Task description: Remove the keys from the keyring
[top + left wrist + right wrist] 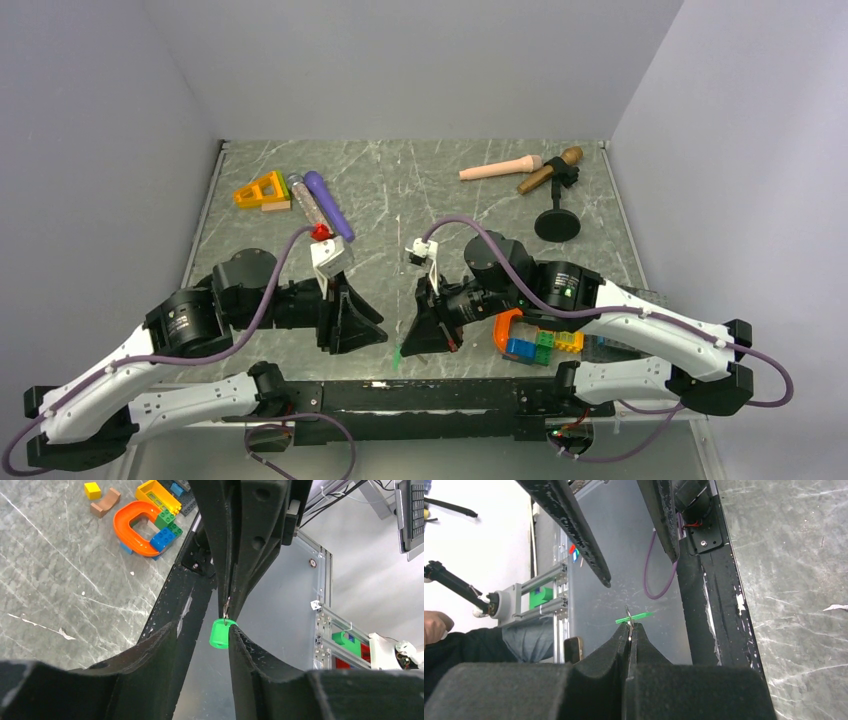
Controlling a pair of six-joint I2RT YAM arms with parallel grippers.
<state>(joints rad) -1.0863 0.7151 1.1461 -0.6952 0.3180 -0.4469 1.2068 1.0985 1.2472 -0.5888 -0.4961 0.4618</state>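
Observation:
My right gripper (630, 626) is shut on the thin metal keyring (628, 616), pinching it at the fingertips. The bright green key (220, 633) hangs from the ring (226, 611) over the table's front edge. It shows edge-on in the right wrist view (636, 617) and as a green speck in the top view (398, 352). My left gripper (202, 627) is open just short of the green key. In the top view the left gripper (375, 332) and the right gripper (405, 347) point at each other. The teal key is hidden.
A pile of coloured building blocks with an orange arch (535, 340) lies by the right arm, also in the left wrist view (145, 520). Far back are an orange triangle (262, 190), a purple stick (328, 205), a pink handle (500, 170) and a microphone stand (556, 205). A black rail (420, 395) runs along the front edge.

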